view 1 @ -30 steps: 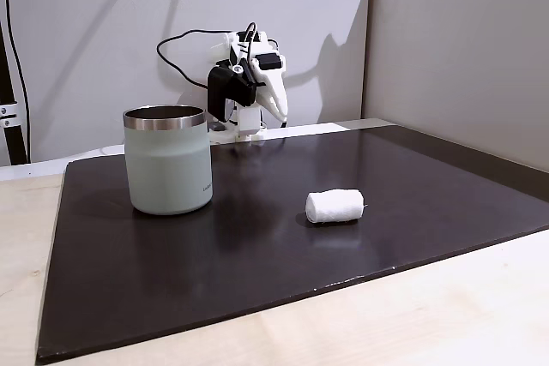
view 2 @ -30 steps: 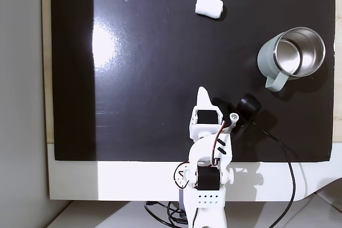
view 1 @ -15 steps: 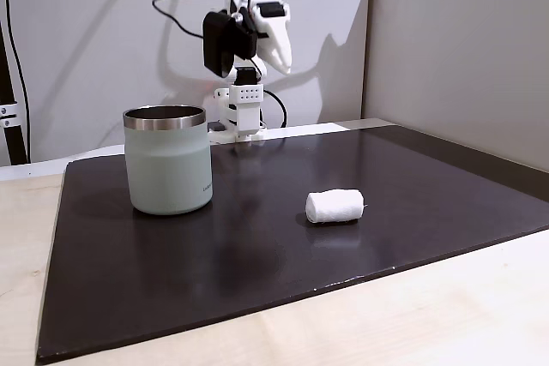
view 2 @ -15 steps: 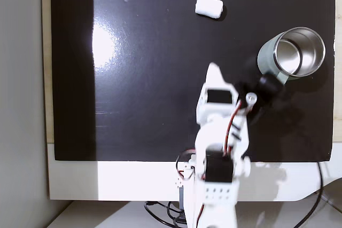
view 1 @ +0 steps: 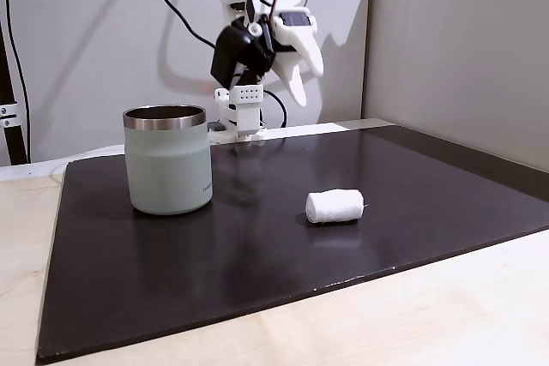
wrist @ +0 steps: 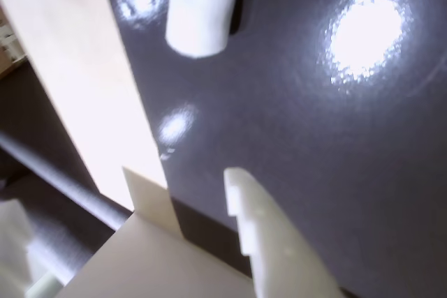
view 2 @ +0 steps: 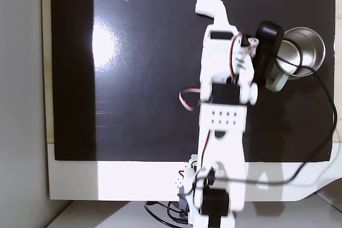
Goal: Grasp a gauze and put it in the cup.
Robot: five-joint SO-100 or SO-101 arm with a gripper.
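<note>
The gauze (view 1: pixel 334 206) is a small white roll lying on its side on the black mat (view 1: pixel 257 255), right of the cup (view 1: pixel 168 159). That cup is a pale mint tumbler with a steel rim, standing upright. My gripper (view 1: pixel 307 87) hangs high above the back of the mat, pointing down, its fingers wide apart and empty. From above, the gripper (view 2: pixel 211 20) overlaps the near edge of the gauze (view 2: pixel 204 4), and the arm's black block covers part of the cup (view 2: pixel 275 81). In the wrist view the gauze (wrist: pixel 200 8) lies well ahead of the gripper (wrist: pixel 180 172).
Pale wood tabletop (view 1: pixel 412 315) borders the mat on the near side, and a pale strip (wrist: pixel 77 68) shows beside it in the wrist view. The arm's base (view 2: pixel 214 196) stands on a white board, with black cables (view 2: pixel 320 132) trailing beside the cup. A wall (view 1: pixel 463 49) rises to the right.
The arm rose from its folded pose and reached forward over the mat toward the gauze. Gauze and cup have not moved.
</note>
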